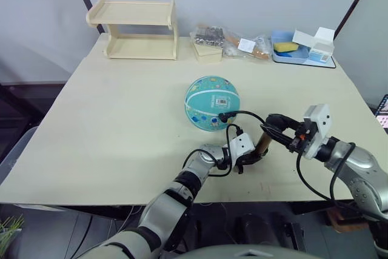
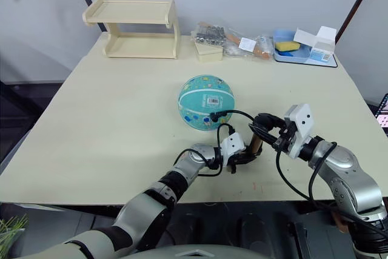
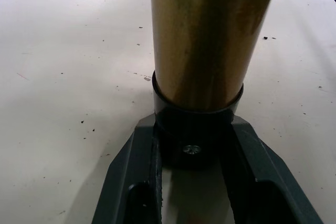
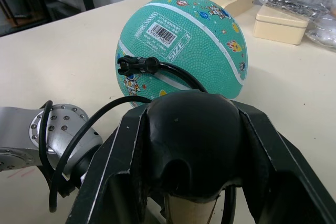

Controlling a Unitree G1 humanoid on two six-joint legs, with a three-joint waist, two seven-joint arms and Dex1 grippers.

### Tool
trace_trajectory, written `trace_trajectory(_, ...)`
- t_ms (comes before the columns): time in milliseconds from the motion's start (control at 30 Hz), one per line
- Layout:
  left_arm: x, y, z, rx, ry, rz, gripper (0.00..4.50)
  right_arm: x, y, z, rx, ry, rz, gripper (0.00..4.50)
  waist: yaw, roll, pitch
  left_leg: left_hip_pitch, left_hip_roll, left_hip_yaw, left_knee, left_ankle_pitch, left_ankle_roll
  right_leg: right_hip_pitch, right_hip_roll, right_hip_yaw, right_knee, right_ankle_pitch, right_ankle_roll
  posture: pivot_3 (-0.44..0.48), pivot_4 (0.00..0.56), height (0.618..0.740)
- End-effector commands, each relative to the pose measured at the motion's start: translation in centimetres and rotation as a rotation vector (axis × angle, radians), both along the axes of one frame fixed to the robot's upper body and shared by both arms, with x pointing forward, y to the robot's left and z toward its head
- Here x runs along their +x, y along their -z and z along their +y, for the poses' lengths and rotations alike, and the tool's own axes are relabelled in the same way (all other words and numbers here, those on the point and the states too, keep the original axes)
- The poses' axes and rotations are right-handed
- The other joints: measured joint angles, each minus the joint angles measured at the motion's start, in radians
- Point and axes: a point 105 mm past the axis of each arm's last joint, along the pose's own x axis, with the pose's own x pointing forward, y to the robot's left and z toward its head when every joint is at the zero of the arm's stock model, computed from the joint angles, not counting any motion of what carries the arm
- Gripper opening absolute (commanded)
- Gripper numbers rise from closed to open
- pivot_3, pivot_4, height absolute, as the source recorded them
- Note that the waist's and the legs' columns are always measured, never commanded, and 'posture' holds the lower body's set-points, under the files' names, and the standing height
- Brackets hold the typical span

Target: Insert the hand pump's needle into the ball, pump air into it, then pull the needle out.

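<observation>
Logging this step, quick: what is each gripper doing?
Left gripper: closed on the pump's bottom cap.
Right gripper: closed on the pump's handle.

Both eye views look forward and down from the head over the table (image 1: pixel 121 125), sharing the ball (image 1: pixel 211 102) and both arms. The left wrist view sits very close to the hand pump (image 3: pixel 202 40). The right wrist view faces the ball from nearby.
</observation>
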Motion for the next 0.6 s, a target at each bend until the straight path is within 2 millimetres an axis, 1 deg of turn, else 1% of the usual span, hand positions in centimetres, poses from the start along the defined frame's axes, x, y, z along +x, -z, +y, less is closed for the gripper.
trace_trajectory(33, -2.3, 4.5, 2.1, 0.113, -0.021, 0.161, 1.04, 0.0, -1.9, -0.8, -0.024, -0.007, 0.000, 1.65, 0.003, 0.004, 0.004, -0.001, -0.001, 0.000, 0.000, 0.000, 0.000, 0.000, -0.001, 0.000, 0.000, 0.000, 0.000, 0.000, 0.150, 0.740)
trace_trajectory(67, -2.3, 4.5, 2.1, 0.113, -0.022, 0.160, 1.04, 0.0, -3.5, -0.8, -0.009, -0.019, -0.034, 1.65, 0.005, 0.010, 0.008, -0.001, -0.002, 0.000, 0.000, 0.000, 0.000, 0.000, -0.002, 0.000, 0.000, 0.000, 0.000, 0.000, 0.150, 0.740)
trace_trajectory(133, -2.2, 4.5, 2.0, 0.114, -0.022, 0.160, 1.04, -0.4, -6.8, -1.0, 0.013, -0.046, -0.094, 1.65, 0.007, 0.015, 0.012, -0.003, -0.004, 0.000, 0.001, 0.000, 0.001, -0.002, -0.001, 0.000, 0.000, 0.000, 0.000, 0.000, 0.150, 0.740)
trace_trajectory(200, -2.2, 4.5, 2.0, 0.113, -0.021, 0.161, 1.04, -0.9, -9.4, -1.2, 0.026, -0.070, -0.136, 1.65, 0.009, 0.020, 0.018, -0.005, -0.006, 0.001, 0.001, 0.001, 0.001, -0.002, -0.001, 0.000, 0.000, 0.000, 0.000, 0.000, 0.150, 0.740)
trace_trajectory(233, -2.3, 4.5, 2.0, 0.113, -0.020, 0.162, 1.04, -1.2, -10.9, -1.3, 0.037, -0.082, -0.165, 1.65, 0.010, 0.020, 0.018, -0.006, -0.007, 0.001, 0.001, 0.001, 0.001, -0.003, -0.002, 0.000, 0.000, 0.001, 0.001, 0.000, 0.150, 0.740)
trace_trajectory(400, -2.7, 4.6, 1.8, 0.107, -0.007, 0.164, 1.04, -3.0, -16.6, -1.9, 0.087, -0.130, -0.251, 1.65, 0.012, 0.021, 0.025, -0.007, -0.007, 0.000, 0.002, 0.001, 0.001, -0.004, -0.002, -0.001, 0.000, 0.001, 0.000, 0.000, 0.150, 0.740)
trace_trajectory(500, -2.7, 4.6, 1.7, 0.106, -0.002, 0.162, 1.04, -3.5, -18.1, -2.0, 0.097, -0.135, -0.266, 1.65, 0.012, 0.021, 0.026, -0.008, -0.007, 0.000, 0.002, 0.001, 0.001, -0.004, -0.002, -0.001, 0.000, 0.000, 0.000, 0.000, 0.150, 0.740)
trace_trajectory(567, -2.7, 4.6, 1.7, 0.106, 0.001, 0.161, 1.04, -3.4, -18.2, -2.2, 0.087, -0.120, -0.264, 1.65, 0.013, 0.019, 0.027, -0.008, -0.007, 0.000, 0.002, 0.001, 0.001, -0.004, -0.002, -0.001, 0.000, 0.000, 0.001, 0.000, 0.150, 0.740)
trace_trajectory(600, -2.7, 4.5, 1.7, 0.106, 0.002, 0.161, 1.04, -3.3, -17.9, -2.3, 0.078, -0.109, -0.255, 1.65, 0.013, 0.019, 0.027, -0.008, -0.007, -0.001, 0.002, 0.001, 0.001, -0.004, -0.002, -0.002, 0.000, 0.000, 0.000, 0.000, 0.150, 0.740)
